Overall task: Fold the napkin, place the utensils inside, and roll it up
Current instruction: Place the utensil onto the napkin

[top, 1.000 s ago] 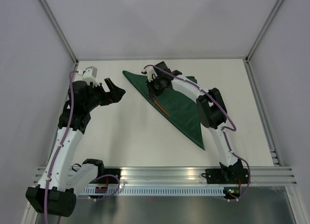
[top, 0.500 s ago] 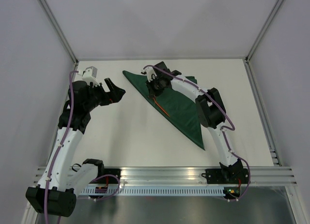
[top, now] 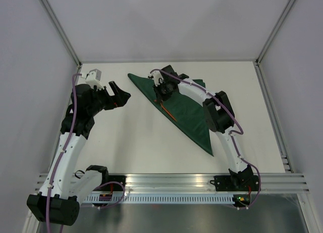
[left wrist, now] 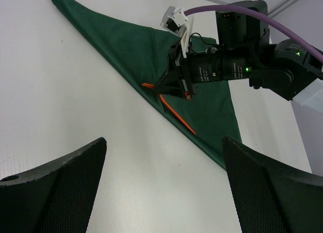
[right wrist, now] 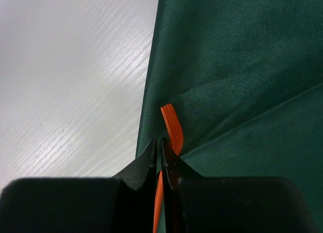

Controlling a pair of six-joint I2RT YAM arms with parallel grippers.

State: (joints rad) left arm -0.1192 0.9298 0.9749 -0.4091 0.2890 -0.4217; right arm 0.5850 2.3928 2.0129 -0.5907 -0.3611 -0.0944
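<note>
Right jaws clenched on the orange utensil (left wrist: 177, 116) near its far tip, its long axis lying along the folded napkin's (top: 189, 118) left edge; left jaws released, well apart.

The top external camera looks down from above and behind the arm bases (top: 237, 182), far enough off to take in the whole table (top: 141, 142). The left wrist camera looks slantwise across the table from some way off, between the wide-spread jaws of the left gripper (left wrist: 164, 142), toward the right gripper (left wrist: 170, 89). The right wrist camera sits very close, facing down past its own pinched tips onto the napkin (right wrist: 242, 66) and orange utensil (right wrist: 172, 124). All three views share that spot.
</note>
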